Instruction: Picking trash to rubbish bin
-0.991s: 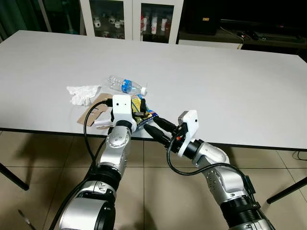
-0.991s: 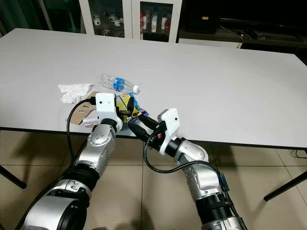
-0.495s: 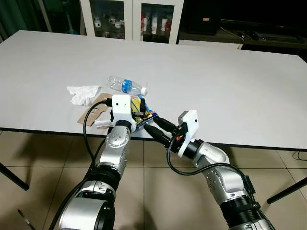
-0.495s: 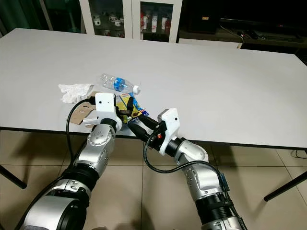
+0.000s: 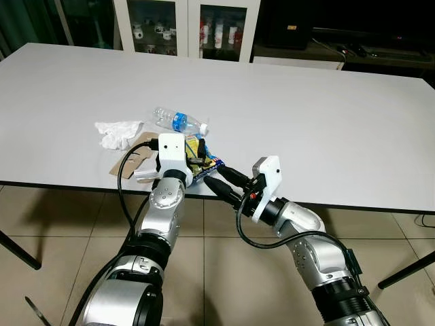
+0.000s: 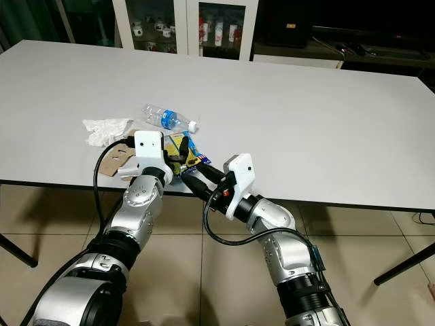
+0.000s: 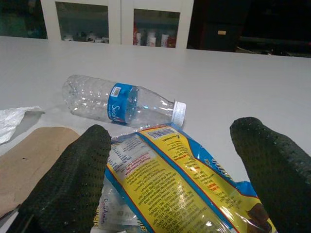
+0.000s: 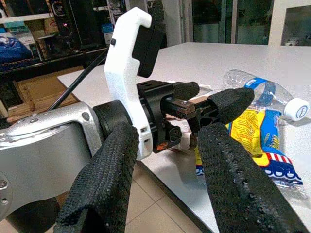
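Observation:
A yellow and blue snack wrapper (image 7: 170,189) lies at the front edge of the white table (image 5: 306,115). My left gripper (image 5: 196,161) stands open with one finger on each side of it, and the left fingers (image 7: 73,179) rest low by the wrapper. Just behind it lies a clear plastic bottle (image 5: 178,121) with a blue label. To their left are a crumpled white tissue (image 5: 117,132) and a piece of brown cardboard (image 5: 129,161). My right gripper (image 5: 215,175) is open at the table's edge, pointing at the left gripper's wrist, with nothing between its fingers (image 8: 104,179).
Glass-door cabinets (image 5: 187,27) stand behind the table, and dark furniture (image 5: 367,41) is at the back right. Tiled floor (image 5: 61,224) lies below the table's front edge. A dark table leg (image 5: 17,251) slants at the lower left.

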